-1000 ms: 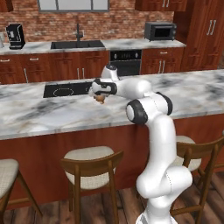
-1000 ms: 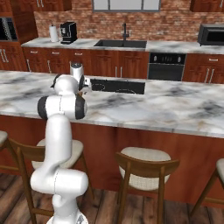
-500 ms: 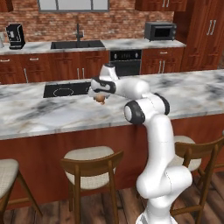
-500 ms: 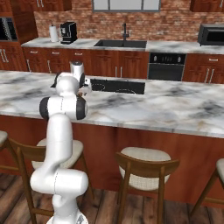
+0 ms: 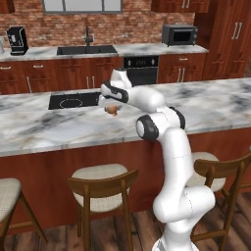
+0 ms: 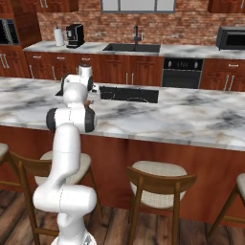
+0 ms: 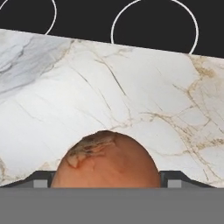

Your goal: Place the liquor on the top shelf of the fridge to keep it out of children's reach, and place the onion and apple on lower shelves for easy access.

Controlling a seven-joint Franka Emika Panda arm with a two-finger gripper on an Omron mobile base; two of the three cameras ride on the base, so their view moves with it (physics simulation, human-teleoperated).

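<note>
Veined polished marble counter (image 7: 131,96)

Marble island counter (image 5: 44,130) runs across the foreground; black cooktop (image 5: 73,101) is set into it. Wooden stools (image 5: 104,188) stand along its near side. Back counter carries a sink with faucet (image 5: 87,48), a coffee machine (image 5: 17,40) and a microwave (image 5: 180,35). Black oven (image 6: 183,72) sits below, between reddish cabinets. Brick wall behind.

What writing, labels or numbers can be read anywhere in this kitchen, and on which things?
None can be read.
The microwave shows no brand or digits.
The coffee machine is plain black, with no label visible.
The oven front has no legible marks.
The cooktop bears only white ring outlines, no text.
The onion between the gripper's fingers carries no sticker.
</note>
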